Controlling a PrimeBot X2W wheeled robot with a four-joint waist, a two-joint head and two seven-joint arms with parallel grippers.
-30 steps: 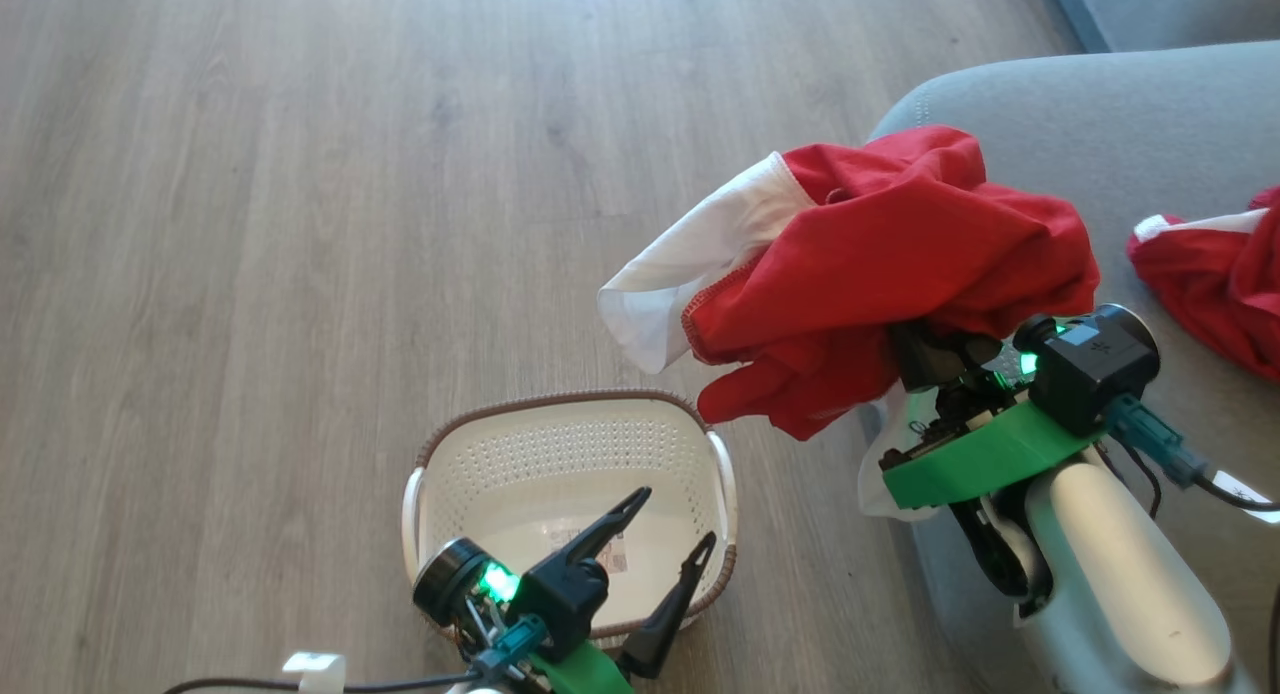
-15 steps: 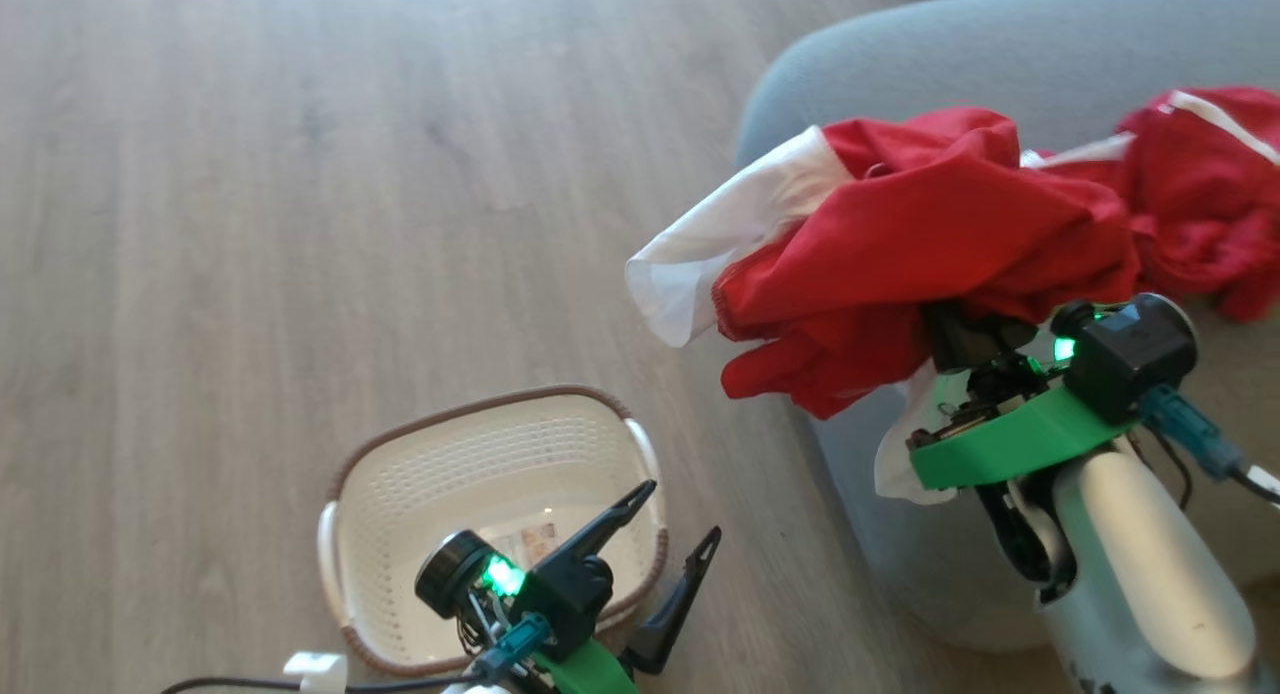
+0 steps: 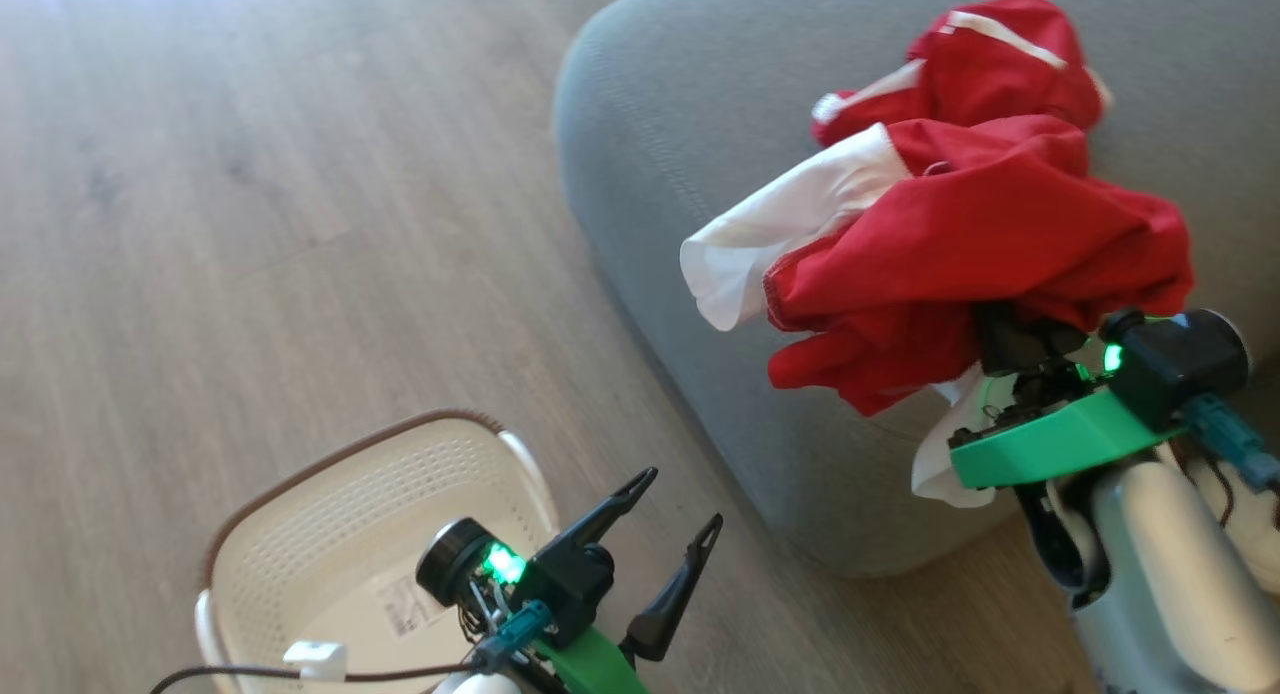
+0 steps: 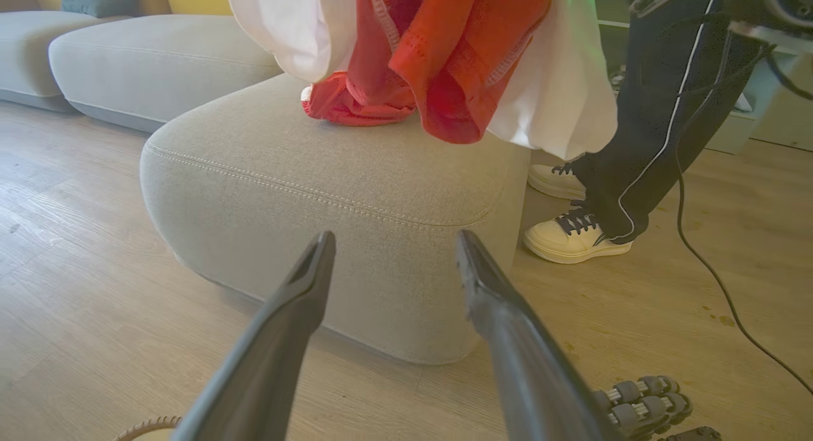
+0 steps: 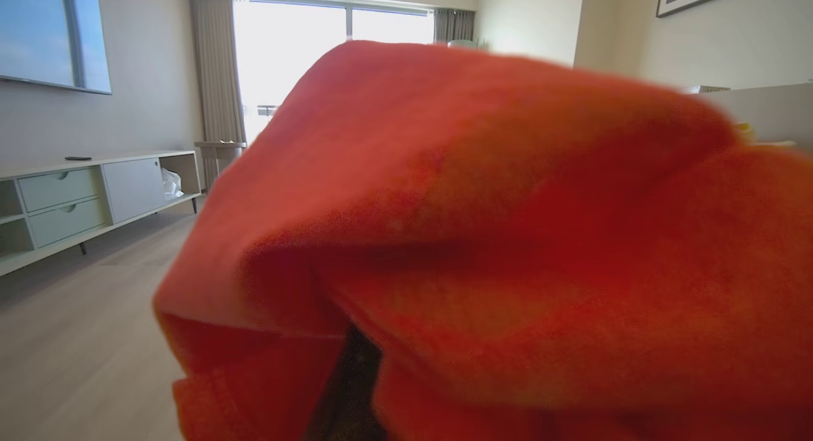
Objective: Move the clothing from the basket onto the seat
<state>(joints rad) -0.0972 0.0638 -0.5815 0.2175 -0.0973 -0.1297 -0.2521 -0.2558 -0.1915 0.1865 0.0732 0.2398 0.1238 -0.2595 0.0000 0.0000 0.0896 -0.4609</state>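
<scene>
Clothing (image 3: 960,244) shrouds right end effector (image 3: 1008,332), hiding its grip, above seat (image 3: 680,174).

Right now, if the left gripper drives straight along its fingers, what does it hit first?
Probably the seat: the left gripper is open and its fingers frame the seat's side wall just below the stitching, with bare floor between. Depth is hard to judge.

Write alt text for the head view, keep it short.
The right tool, shut on a red and white garment, holds it over a grey seat where a second red garment lies. At lower left, the open left tool hovers near a cream basket on a wood floor.
</scene>
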